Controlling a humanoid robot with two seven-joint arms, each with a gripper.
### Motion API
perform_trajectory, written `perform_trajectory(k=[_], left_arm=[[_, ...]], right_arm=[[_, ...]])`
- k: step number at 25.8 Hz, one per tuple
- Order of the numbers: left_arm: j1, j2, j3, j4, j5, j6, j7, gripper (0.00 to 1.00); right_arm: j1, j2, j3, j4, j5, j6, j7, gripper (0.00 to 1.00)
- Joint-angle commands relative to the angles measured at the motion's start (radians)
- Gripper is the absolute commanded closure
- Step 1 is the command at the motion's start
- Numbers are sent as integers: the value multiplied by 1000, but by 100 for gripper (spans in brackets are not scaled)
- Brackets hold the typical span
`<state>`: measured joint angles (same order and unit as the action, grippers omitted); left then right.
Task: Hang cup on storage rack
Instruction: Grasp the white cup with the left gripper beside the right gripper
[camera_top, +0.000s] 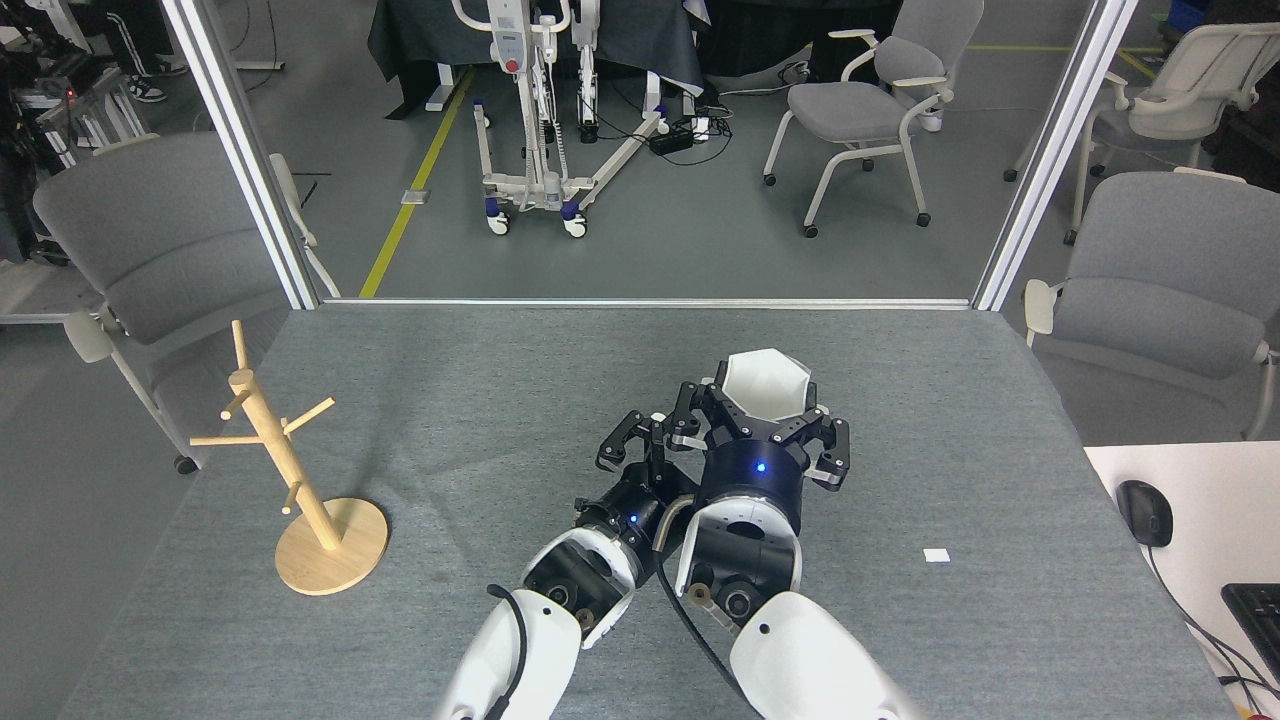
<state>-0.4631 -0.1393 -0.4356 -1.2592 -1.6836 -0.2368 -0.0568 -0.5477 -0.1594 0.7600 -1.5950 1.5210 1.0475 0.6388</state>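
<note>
Over on the far left of the grey table (480, 380) stands the storage rack (300, 480), a pale wooden post with angled pegs on a round disc base, close to the table's left edge and well apart from everything else.

Moving right, near the middle, the left gripper (640, 448) sits just beside its partner, dark fingers spread and empty, reaching toward the cup's left side. Whether a fingertip already touches the cup I cannot tell; the black parts overlap there.

Next to it, the right gripper (762, 425) is clamped around the cup (765, 385), fingers on both sides of the body, holding it with the hexagonal mouth facing up toward the camera.

The cup looks rigid and light, a hard white shell with flat facets. I would guess those faces are smooth, so a pinch across two opposite flats should sit better than one on an edge, and a knock on the wooden pegs could chip it if it is ceramic. The handle tab should be left free for the peg.

That tab and its hole are hidden behind the grippers, as is the cup's lower half. The rack's near pegs are small and partly masked by the post.
</note>
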Motion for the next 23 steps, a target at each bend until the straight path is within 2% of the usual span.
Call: perform_trajectory(k=[1, 6, 9, 18, 23], left_arm=[[-45, -2, 0, 49, 58, 1, 0, 1], [-86, -2, 0, 112, 102, -19, 0, 1], [-98, -2, 1, 106, 110, -29, 2, 1], [-66, 20, 3, 96, 134, -124, 29, 1], [-66, 10, 3, 129, 130, -114, 28, 1]], right_arm=[[0, 1, 41, 9, -1, 0, -2, 42], [3, 3, 50, 12, -1, 0, -4, 42], [11, 6, 53, 17, 1, 0, -4, 42], [12, 12, 50, 33, -2, 0, -4, 41], [8, 8, 41, 38, -7, 0, -4, 41]])
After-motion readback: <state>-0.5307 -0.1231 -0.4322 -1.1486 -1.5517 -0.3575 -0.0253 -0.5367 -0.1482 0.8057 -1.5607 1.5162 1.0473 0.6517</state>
